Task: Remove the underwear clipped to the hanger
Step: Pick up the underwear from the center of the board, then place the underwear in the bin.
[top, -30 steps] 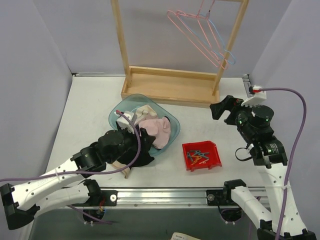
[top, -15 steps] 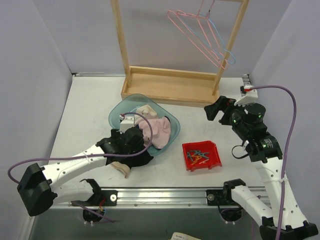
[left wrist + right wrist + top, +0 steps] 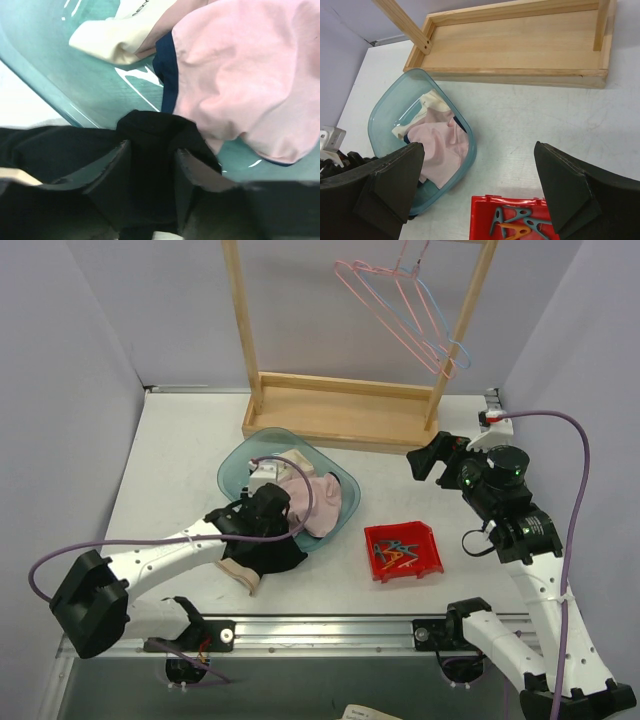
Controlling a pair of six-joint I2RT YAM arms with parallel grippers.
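Top view: one teal basin [image 3: 228, 476] near the bench's [image 3: 170, 470] middle, one red tray [image 3: 431, 540] of clothespins [image 3: 398, 553], three hangers [image 3: 445, 358] on one wooden rack [image 3: 340, 410]. Black briefs [image 3: 270, 560] drape over the basin's near rim at the left claw [image 3: 285, 528]; pink briefs [image 3: 322, 502] lie inside.

Left wrist: a black fold sits between the fingers [image 3: 111, 175] — gripped or not, I cannot tell.

Right wrist: the right claw [image 3: 477, 150] is wide and empty — well apart from the underwear.
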